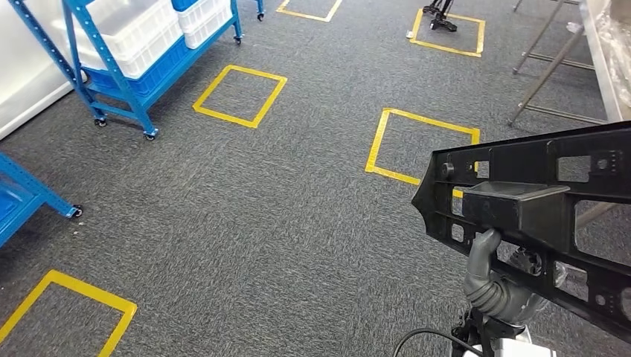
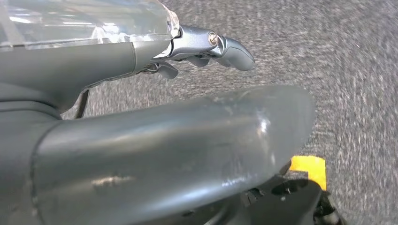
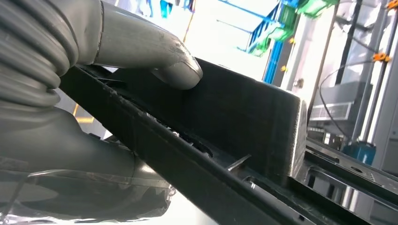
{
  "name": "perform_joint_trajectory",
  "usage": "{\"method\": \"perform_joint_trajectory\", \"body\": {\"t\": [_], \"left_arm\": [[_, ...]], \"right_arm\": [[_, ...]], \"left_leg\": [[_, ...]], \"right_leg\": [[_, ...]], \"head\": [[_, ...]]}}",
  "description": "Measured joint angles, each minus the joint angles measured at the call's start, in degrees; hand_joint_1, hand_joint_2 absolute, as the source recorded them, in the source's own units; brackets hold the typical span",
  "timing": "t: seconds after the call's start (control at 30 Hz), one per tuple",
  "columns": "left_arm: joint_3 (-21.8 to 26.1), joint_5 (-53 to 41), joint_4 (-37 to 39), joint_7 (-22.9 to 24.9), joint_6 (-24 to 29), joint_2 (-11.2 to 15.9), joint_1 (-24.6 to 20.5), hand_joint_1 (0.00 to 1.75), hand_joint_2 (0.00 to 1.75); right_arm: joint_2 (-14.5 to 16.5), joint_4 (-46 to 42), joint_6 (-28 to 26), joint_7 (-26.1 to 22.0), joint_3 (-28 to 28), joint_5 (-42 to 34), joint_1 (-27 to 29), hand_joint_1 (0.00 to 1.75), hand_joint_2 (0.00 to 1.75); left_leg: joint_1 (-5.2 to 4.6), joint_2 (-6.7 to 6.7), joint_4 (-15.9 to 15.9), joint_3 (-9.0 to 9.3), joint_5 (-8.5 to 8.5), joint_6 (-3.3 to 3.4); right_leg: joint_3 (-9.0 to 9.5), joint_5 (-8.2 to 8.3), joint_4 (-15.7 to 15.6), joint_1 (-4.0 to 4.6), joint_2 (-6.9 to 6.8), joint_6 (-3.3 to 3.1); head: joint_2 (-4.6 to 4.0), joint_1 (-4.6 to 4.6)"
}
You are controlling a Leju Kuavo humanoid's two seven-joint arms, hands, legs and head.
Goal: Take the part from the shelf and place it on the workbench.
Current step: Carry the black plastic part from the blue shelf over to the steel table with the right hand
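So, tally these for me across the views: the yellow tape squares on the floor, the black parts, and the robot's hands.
Yellow tape squares: 5
Black part: 1, held by the right hand
Robot hands: 2, right hand and left hand
Total: 8

No readable text, labels, brands or numbers anywhere.
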Motion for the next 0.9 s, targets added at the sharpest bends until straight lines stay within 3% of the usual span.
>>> {"method": "perform_joint_trajectory", "body": {"t": [0.07,0.1,0.17,0.23,0.27,0.33,0.37,0.43,0.5,0.57,0.6,0.63,0.67,0.73,0.8,0.87,0.9], "left_arm": [[-0.03,-0.25,0.00,0.15,0.00,0.00,0.11,0.00,0.00],[-0.08,-0.39,0.00,0.24,0.01,0.00,0.11,0.00,0.00],[-0.22,-0.65,0.00,0.39,0.03,-0.03,0.03,0.00,0.00],[-0.42,-0.76,0.00,0.45,0.08,-0.09,-0.03,0.00,0.00],[-0.49,-0.76,0.00,0.49,0.14,-0.10,-0.06,0.00,0.00],[-0.57,-0.76,0.00,0.62,0.26,-0.12,-0.20,0.00,0.00],[-0.58,-0.76,0.00,0.73,0.33,-0.13,-0.27,0.00,0.00],[-0.60,-0.78,0.00,0.91,0.42,-0.13,-0.26,0.00,0.00],[-0.61,-0.82,0.00,1.07,0.47,-0.16,-0.11,0.00,0.00],[-0.61,-0.89,0.00,1.19,0.44,-0.20,0.06,0.00,0.00],[-0.61,-0.92,0.00,1.22,0.40,-0.21,0.11,0.00,0.00],[-0.61,-0.93,0.00,1.23,0.36,-0.22,0.14,0.00,0.00],[-0.61,-0.92,0.00,1.23,0.33,-0.22,0.13,0.00,0.00],[-0.61,-0.91,0.00,1.22,0.31,-0.21,0.17,0.00,0.00],[-0.61,-0.91,0.00,1.22,0.30,-0.20,0.10,0.00,0.00],[-0.61,-0.91,0.00,1.21,0.29,-0.22,-0.08,0.00,0.00],[-0.61,-0.90,0.00,1.21,0.28,-0.24,-0.12,0.00,0.00]], "right_arm": [[0.00,0.01,0.00,-0.03,0.01,-0.05,0.04,1.75,1.75],[0.00,0.01,0.04,-0.02,0.01,-0.08,0.05,1.75,1.75],[0.00,0.00,0.17,0.02,0.01,-0.11,0.01,1.75,1.75],[0.00,-0.01,0.36,0.05,0.01,-0.12,-0.10,1.75,1.75],[0.00,-0.02,0.45,0.08,0.01,-0.11,-0.18,1.75,1.75],[-0.01,-0.03,0.57,0.14,0.01,-0.09,-0.26,1.75,1.75],[-0.01,-0.04,0.60,0.17,0.01,-0.04,-0.24,1.75,1.75],[-0.02,-0.19,0.61,0.22,0.08,0.19,-0.36,1.75,1.75],[-0.01,-0.32,0.61,0.51,0.25,0.42,-0.69,1.75,1.75],[-0.02,-0.31,0.67,1.10,0.37,0.46,-0.93,1.75,1.75],[-0.02,-0.29,0.71,1.37,0.38,0.45,-1.03,1.75,1.75],[-0.02,-0.28,0.75,1.58,0.38,0.43,-1.16,1.75,1.75],[-0.02,-0.27,0.77,1.69,0.38,0.41,-1.33,1.75,1.75],[-0.02,-0.25,0.79,1.80,0.38,0.39,-1.71,1.75,1.75],[-0.02,-0.20,0.78,1.85,0.38,0.38,-1.95,1.75,1.75],[-0.03,-0.18,0.73,1.91,0.38,0.37,-2.01,1.75,1.75],[-0.04,-0.18,0.71,1.91,0.39,0.38,-2.03,1.75,1.75]], "left_leg": [[-0.18,1.58,0.03,-0.11,-0.06,0.02],[-0.22,2.37,0.05,-0.10,-0.12,-0.02],[-0.24,3.63,0.07,0.08,-0.31,-0.20],[-0.51,4.63,0.16,0.32,-0.65,-0.68],[-0.64,5.06,0.21,0.44,-0.80,-0.96],[-0.73,5.96,0.22,0.71,-1.01,-1.49],[-0.63,5.92,0.36,0.79,-1.26,-1.80],[-0.36,3.94,2.63,0.01,-3.11,-2.32],[-0.12,1.12,9.42,-3.07,-6.88,-2.61],[-0.05,0.21,16.43,-6.52,-9.26,-2.73],[-0.05,0.09,17.19,-7.04,-8.73,-2.70],[-0.05,-0.06,15.57,-6.49,-7.06,-2.59],[-0.03,-0.60,12.00,-5.01,-4.68,-2.44],[0.10,-3.39,4.48,-1.99,-1.18,-2.10],[0.06,-5.05,1.58,-0.90,-0.47,-1.88],[-0.01,-3.90,1.10,-0.72,-0.14,-1.42],[0.02,-3.19,0.69,-0.59,0.15,-1.02]], "right_leg": [[-2.36,-1.55,5.11,-0.15,-0.78,0.26],[-1.98,-0.72,4.63,-0.17,-0.99,0.28],[1.92,2.81,-2.20,-0.12,-2.10,0.10],[5.79,5.00,-9.17,0.33,-4.01,-0.46],[6.65,5.29,-10.88,0.56,-4.52,-0.78],[6.58,5.29,-11.28,0.73,-3.72,-1.39],[6.62,5.38,-11.43,0.62,-3.16,-1.69],[6.74,5.64,-11.76,0.29,-2.09,-2.39],[6.72,5.76,-11.81,0.26,-1.01,-2.87],[6.67,5.78,-11.74,0.37,0.40,-3.03],[6.69,5.78,-11.68,0.41,1.18,-3.04],[6.73,5.77,-11.58,0.43,2.00,-3.03],[6.77,5.74,-11.44,0.42,2.76,-2.98],[6.54,5.65,-10.98,0.38,4.16,-2.69],[6.00,5.74,-10.71,0.20,5.34,-2.02],[5.62,6.03,-10.82,-0.01,6.37,-1.21],[5.38,5.79,-10.51,0.04,5.61,-0.92]], "head": [[0.00,-0.01],[0.00,-0.01],[0.00,0.00],[0.00,-0.05],[0.01,-0.07],[0.01,-0.13],[0.01,-0.12],[-0.01,-0.26],[-0.01,-0.42],[0.00,-0.45],[0.00,-0.46],[0.00,-0.46],[0.00,-0.46],[0.01,-0.43],[0.01,-0.40],[0.01,-0.42],[0.01,-0.38]]}}
